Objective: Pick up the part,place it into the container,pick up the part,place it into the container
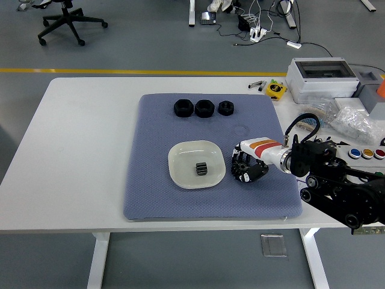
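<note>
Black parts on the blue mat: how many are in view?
5. Three nuts along the mat's far edge, one gear in the dish, one gear in the right hand.

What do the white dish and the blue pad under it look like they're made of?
The dish looks like translucent plastic, possibly frosted glass: milky, glossy rim, with the small black gear inside showing clearly. The pad looks like soft woven fabric or foam-backed mat: matte blue-grey with a fine dotted texture and rounded corners.
</note>
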You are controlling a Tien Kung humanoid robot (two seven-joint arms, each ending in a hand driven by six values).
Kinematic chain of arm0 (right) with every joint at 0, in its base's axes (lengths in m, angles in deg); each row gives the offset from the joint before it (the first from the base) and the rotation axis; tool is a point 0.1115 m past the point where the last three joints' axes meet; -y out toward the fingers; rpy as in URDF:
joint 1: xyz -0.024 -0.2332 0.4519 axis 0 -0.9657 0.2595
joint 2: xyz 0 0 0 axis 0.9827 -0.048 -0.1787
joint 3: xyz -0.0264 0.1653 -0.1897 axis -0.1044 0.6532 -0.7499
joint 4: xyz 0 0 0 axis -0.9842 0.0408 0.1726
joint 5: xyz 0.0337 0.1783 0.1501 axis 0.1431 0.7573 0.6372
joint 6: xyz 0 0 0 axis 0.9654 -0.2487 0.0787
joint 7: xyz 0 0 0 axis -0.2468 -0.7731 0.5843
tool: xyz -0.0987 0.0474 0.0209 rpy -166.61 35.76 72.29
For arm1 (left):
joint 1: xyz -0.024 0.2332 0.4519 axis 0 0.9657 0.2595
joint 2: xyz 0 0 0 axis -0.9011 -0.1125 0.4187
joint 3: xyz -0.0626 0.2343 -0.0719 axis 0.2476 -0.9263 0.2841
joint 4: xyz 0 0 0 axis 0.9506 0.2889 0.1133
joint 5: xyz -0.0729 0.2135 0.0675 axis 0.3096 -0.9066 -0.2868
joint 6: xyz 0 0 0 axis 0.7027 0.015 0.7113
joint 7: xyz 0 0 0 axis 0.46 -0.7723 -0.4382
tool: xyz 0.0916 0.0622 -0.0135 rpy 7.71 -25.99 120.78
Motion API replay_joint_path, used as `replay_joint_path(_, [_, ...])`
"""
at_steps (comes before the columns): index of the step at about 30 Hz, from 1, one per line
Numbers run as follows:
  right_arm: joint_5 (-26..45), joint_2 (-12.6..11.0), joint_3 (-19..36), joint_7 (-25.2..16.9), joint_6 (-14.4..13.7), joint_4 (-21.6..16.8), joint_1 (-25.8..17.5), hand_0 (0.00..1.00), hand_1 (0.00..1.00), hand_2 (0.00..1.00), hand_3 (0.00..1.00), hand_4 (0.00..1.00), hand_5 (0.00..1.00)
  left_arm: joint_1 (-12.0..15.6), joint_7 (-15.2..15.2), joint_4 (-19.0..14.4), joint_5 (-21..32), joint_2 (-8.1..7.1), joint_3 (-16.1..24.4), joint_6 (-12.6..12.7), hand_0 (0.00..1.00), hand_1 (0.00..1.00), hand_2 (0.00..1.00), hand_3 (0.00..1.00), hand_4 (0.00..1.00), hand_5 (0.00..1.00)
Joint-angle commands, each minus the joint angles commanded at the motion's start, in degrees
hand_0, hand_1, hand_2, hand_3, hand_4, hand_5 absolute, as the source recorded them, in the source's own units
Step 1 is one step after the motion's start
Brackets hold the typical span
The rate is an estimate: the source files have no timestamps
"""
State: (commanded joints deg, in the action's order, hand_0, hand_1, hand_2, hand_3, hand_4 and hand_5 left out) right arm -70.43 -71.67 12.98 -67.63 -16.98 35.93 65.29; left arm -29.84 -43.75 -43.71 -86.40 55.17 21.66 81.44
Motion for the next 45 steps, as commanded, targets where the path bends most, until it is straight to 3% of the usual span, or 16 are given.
replay_joint_path(3, [1.15, -0.01, -0.1, -0.22, -0.23, 0.36, -0.1, 0.262, 0.413, 0.512, 0.524, 0.676, 0.244, -0.02, 0.01, 0.0, 0.03, 0.0, -0.02, -0.01, 0.831, 0.772, 0.801, 0.573, 0.486, 0.738])
replay_joint_path(4, [1.5, -0.04, -0.14, -0.21, -0.21, 0.47, -0.14, 0.179, 0.34, 0.473, 0.507, 0.646, 0.273, -0.03, 0.01, 0.0, 0.01, 0.0, 0.01, -0.01, 0.831, 0.772, 0.802, 0.573, 0.486, 0.74])
replay_joint_path(23, [2.98, -1.18, 2.33, -1.32, -1.32, -2.05, 0.13, 0.154, 0.316, 0.451, 0.494, 0.62, 0.296, 0.15, -0.18, 0.0, -0.53, 0.0, 0.24, -0.14, 0.83, 0.774, 0.803, 0.573, 0.485, 0.74])
replay_joint_path(29, [1.39, -1.08, 4.21, -0.92, -1.97, -5.3, 0.74, 0.15, 0.314, 0.45, 0.492, 0.619, 0.298, 0.2, -0.2, 0.0, -0.7, 0.0, 0.37, -0.21, 0.83, 0.773, 0.803, 0.572, 0.485, 0.737])
replay_joint_path(36, [0.32, 1.42, 2.83, -0.37, -2.94, -8.52, 2.37, 0.15, 0.313, 0.452, 0.49, 0.605, 0.289, 0.15, -0.27, 0.0, -0.76, 0.0, 0.25, -0.33, 0.83, 0.773, 0.801, 0.573, 0.485, 0.735])
replay_joint_path(45, [0.24, 7.11, -0.67, 0.53, -4.9, -6.25, 4.65, 0.152, 0.319, 0.455, 0.491, 0.594, 0.291, -0.23, -0.11, 0.0, -0.23, -0.07, -0.18, -0.27, 0.831, 0.772, 0.801, 0.573, 0.486, 0.733])
